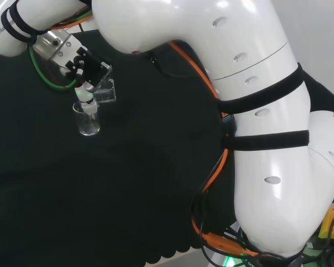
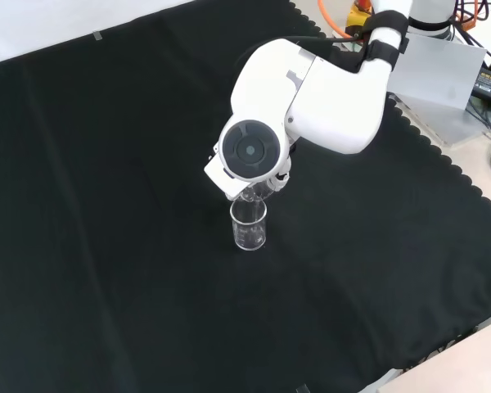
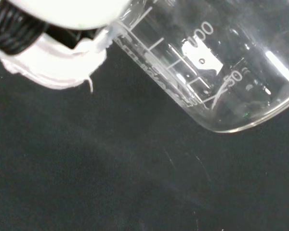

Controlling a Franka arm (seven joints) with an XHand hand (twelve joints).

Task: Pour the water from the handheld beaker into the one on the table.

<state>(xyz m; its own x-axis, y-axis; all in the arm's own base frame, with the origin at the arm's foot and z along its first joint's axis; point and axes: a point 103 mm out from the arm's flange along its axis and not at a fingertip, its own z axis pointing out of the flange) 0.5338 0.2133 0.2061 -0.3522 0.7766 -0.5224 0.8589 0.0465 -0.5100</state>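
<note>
The hand (image 1: 78, 62) is curled round a clear glass beaker (image 1: 104, 92) and holds it tipped far over, its mouth just above a second clear beaker (image 1: 87, 119) that stands upright on the black cloth. From the front, the standing beaker (image 2: 249, 225) sits right below the arm's white link, which hides the hand; a bit of the tipped beaker (image 2: 252, 195) shows above its rim. Close up in the wrist view, the held beaker (image 3: 216, 72) lies tilted with its printed scale showing, beside a white finger (image 3: 62, 62). The standing beaker seems to hold a little water.
The arm's big white links (image 1: 256, 111) fill the right of the head view. Orange and green cables (image 1: 211, 183) run along the arm. The cloth's scalloped edge (image 2: 442, 155) runs along the right of the front view, with a grey plate (image 2: 446, 90) beyond it.
</note>
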